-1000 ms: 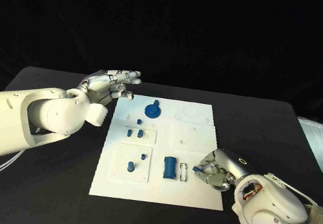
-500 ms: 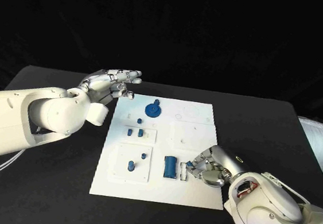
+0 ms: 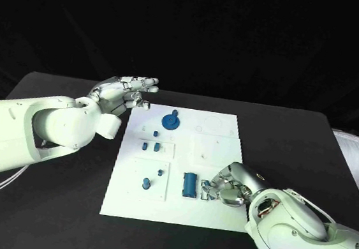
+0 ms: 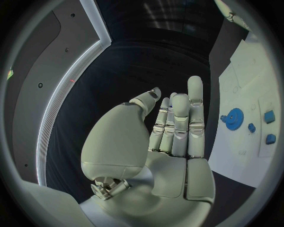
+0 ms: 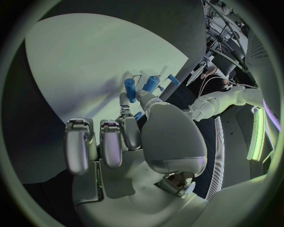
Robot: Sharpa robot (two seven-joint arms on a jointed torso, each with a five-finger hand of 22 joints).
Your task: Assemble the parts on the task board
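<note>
The right hand (image 3: 228, 187) had crept left across the task board (image 3: 217, 150), fingers curled, a small blue piece gripped, just beside the blue cylinder (image 3: 189, 185). The left hand (image 3: 125, 95) stayed spread off the board's far left corner.

Glossy white arms (image 3: 20, 130) bear silver hands (image 3: 127, 93).
</note>
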